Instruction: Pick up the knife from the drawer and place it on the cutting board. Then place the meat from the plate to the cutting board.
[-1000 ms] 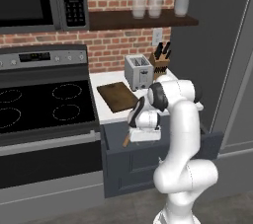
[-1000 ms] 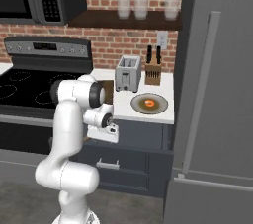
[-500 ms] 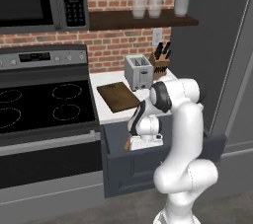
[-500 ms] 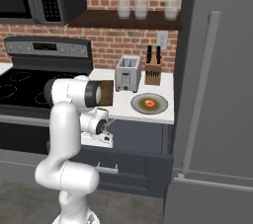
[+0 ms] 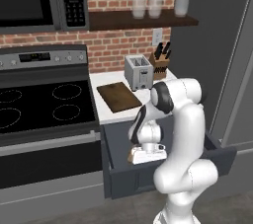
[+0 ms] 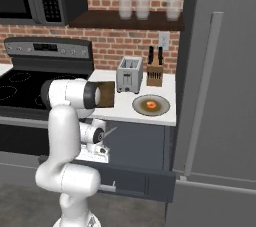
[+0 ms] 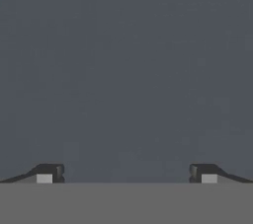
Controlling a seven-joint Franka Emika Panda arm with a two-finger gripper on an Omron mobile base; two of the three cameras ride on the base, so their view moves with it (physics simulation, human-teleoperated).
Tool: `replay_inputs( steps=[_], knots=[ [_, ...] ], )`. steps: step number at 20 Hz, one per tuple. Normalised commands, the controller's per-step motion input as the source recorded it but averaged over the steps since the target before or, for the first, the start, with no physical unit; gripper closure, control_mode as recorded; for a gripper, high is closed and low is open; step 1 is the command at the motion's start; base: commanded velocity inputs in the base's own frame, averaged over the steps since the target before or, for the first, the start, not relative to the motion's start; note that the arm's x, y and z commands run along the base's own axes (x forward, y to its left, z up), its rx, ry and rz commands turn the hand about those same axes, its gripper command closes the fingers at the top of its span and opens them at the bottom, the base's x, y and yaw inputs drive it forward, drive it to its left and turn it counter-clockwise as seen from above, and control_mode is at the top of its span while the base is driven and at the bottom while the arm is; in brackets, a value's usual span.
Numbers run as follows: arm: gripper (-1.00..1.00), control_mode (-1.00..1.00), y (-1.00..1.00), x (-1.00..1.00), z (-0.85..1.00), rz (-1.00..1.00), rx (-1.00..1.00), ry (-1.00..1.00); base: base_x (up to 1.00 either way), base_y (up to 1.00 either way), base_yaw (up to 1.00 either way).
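While my hand hangs low inside the open drawer [image 5: 114, 141], the left base view shows my gripper [image 5: 146, 158] pointing down just behind the drawer's front panel, with a small light brown bit beside the hand at its left edge that may be the knife [image 5: 130, 156] handle; I cannot be sure. From here the cutting board [image 5: 118, 96] lies bare on the counter beside the toaster [image 5: 138, 72], with the knife block [image 5: 159, 63] behind.

Looking from the right base view, I find what the first hides behind my arm: the plate [image 6: 162, 109] on the counter near the fridge, with the meat [image 6: 150, 104] sitting on it. A thin pale sliver slants up beside my wrist, possibly the blade, but it is too small to tell.

My hand view gives only flat slate grey, with my fingertips [image 7: 49, 173] set wide apart and nothing between them. So I hold nothing yet.

To do this step well, I judge I should find the handle before closing, line the fingers across it, and descend straight so I do not jam against the drawer floor or wall.
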Motion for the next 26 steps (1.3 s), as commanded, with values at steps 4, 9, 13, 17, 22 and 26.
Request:
replay_inputs(
  steps=[4,9,13,17,22,26],
  knots=[
    [-1.0,-1.0,0.06,-1.0,-0.33,0.0,0.07,0.19,0.0,0.0,0.0],
    [-1.0,-1.0,0.06,-0.84,-0.04,0.0,0.02,0.09,0.0,0.0,0.0],
    [-1.0,-1.0,0.15,-0.01,0.54,-0.03,0.0,0.0,0.0,0.0,0.0],
    [-1.0,-1.0,0.27,0.54,0.68,-0.04,-0.01,-0.05,0.0,0.0,0.0],
    [-1.0,-1.0,0.4,0.66,0.45,-0.05,-0.01,-0.11,0.0,0.0,0.0],
    [-1.0,-1.0,0.42,0.35,0.07,-0.07,-0.05,-0.22,0.0,0.0,0.0]
  ],
)
